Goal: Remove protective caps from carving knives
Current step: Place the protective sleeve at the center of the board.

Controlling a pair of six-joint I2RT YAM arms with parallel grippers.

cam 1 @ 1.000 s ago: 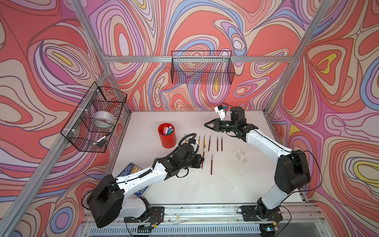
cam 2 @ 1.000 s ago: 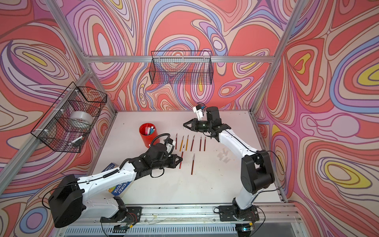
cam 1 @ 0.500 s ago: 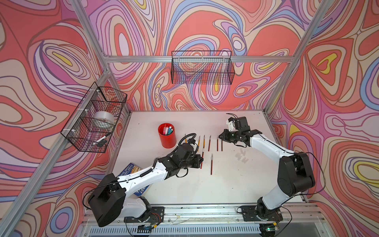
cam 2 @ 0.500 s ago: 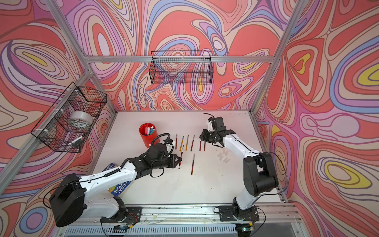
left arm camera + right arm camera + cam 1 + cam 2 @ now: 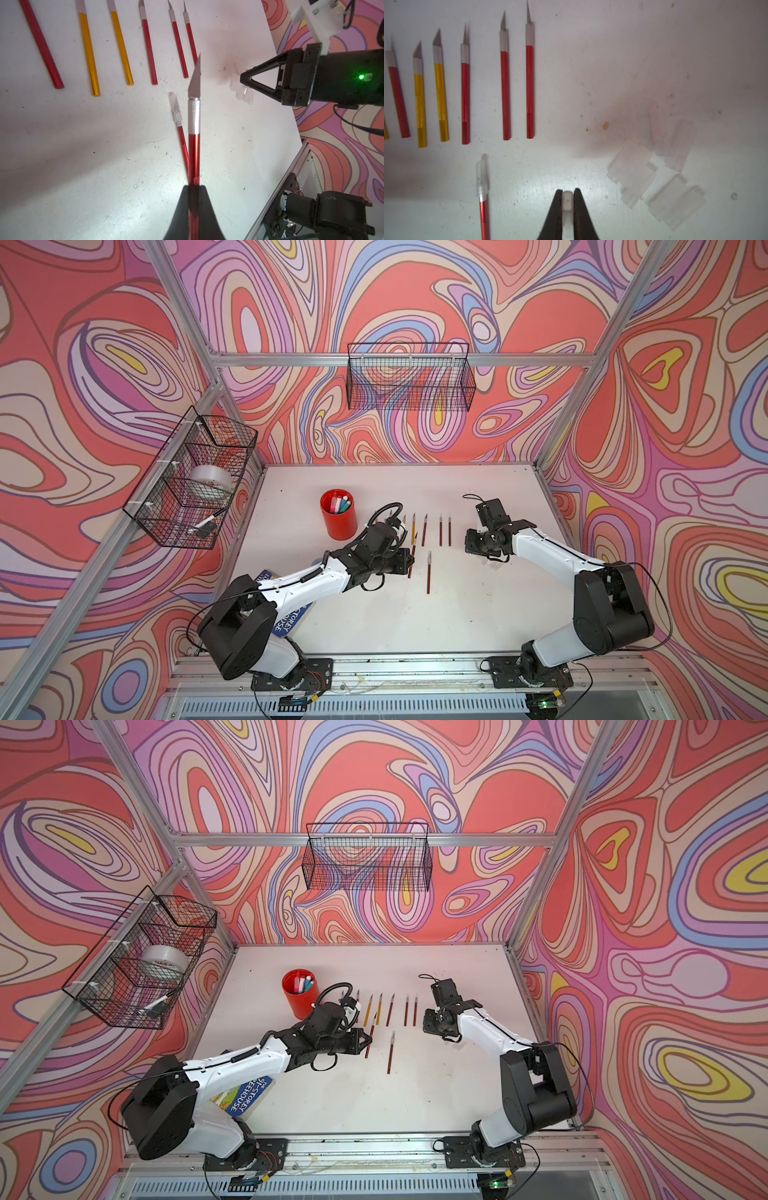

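The left gripper [image 5: 194,188] is clamped on a red carving knife [image 5: 194,149], blade bare, over the table [image 5: 83,166]; the right gripper [image 5: 568,192] pinches a removed cap [image 5: 567,200] near the cap pile [image 5: 654,170].

Risk: the cap may cling to a pad on release and miss the pile; lowering the held knife may knock the capped knife [image 5: 176,108] just beside it.

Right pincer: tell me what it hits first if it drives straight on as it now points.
The right pincer, shut on a protective cap, would probably meet bare table first, between the row of carving knives and the heap of loose caps; depth is unclear.
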